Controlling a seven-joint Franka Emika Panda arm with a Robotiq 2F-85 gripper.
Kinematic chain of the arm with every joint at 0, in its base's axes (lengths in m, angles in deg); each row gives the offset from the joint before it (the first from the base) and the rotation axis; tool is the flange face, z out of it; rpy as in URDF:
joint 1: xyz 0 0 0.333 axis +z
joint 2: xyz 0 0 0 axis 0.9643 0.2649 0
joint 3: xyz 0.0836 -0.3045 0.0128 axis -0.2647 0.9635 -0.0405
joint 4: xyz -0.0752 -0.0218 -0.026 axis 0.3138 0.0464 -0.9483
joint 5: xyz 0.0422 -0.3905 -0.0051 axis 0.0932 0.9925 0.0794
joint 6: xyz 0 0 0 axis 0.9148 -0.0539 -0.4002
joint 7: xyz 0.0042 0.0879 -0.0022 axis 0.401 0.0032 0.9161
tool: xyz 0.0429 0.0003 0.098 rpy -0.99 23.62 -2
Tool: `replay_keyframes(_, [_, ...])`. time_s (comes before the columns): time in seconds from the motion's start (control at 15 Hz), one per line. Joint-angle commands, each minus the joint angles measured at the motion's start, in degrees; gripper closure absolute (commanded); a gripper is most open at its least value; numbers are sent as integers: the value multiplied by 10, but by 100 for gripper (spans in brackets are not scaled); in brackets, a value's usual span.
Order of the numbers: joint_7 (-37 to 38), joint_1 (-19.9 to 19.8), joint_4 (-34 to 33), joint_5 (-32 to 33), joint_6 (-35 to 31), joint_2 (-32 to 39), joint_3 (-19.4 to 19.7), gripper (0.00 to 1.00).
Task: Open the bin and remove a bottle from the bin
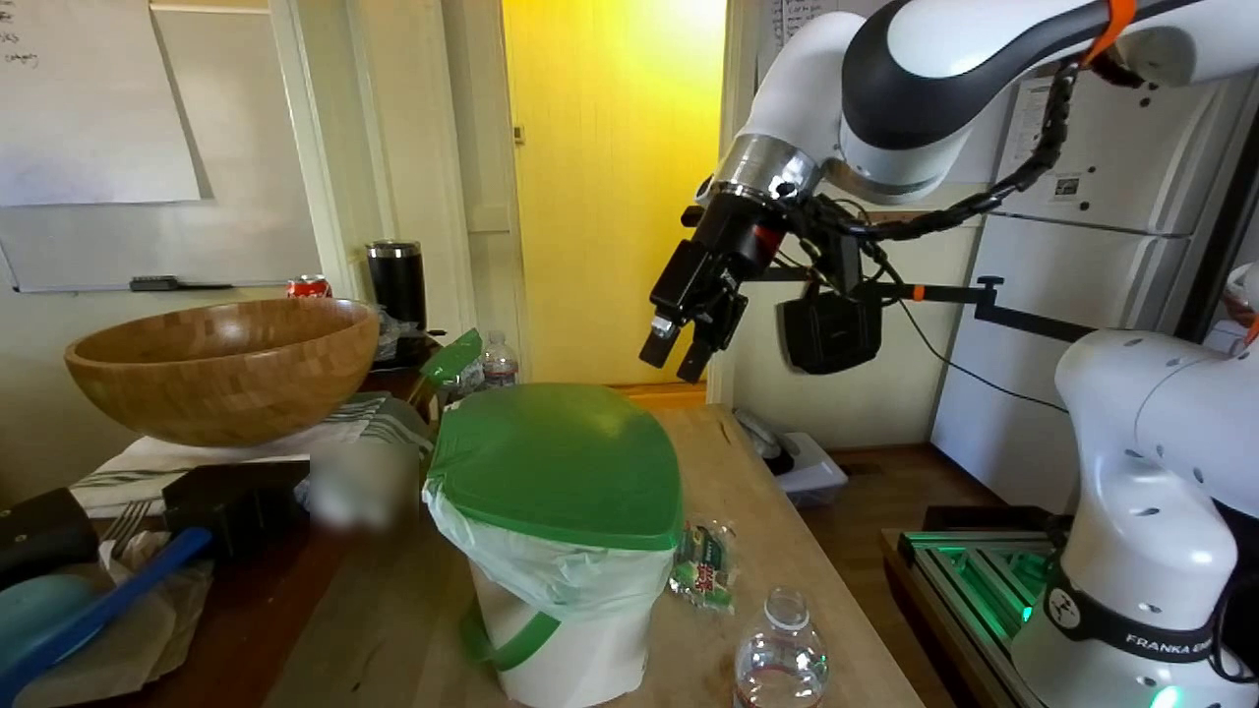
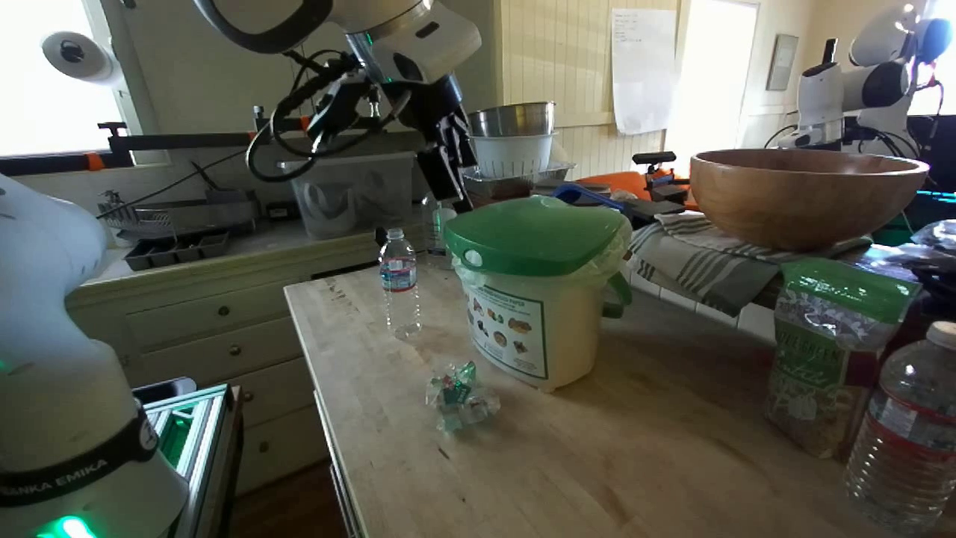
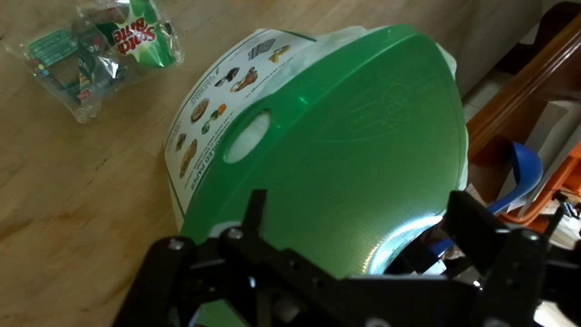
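Bin on tabletop; floor dim, perhaps wooden.

Wooden bowl on a striped towel

white bin, green lid, a label with multicoloured food pictures, black fingers; a white cloth with grey stripes and, at the bin's two o'clock in an exterior view, a brown-grained bowl.
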Motion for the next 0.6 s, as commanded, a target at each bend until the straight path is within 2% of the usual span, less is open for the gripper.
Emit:
replay_keyframes(0.0, [-10, -9, 29, -53, -25, -5, 23, 0])
replay_keyframes(0.2, [-18, -13, 36, -85, -20, 3, 44, 0])
replay_keyframes(0.27, [-9, -21, 22, -64, -8, 4, 28, 0])
replay_keyframes(0.53, [-14, -23, 26, -75, -8, 6, 36, 0])
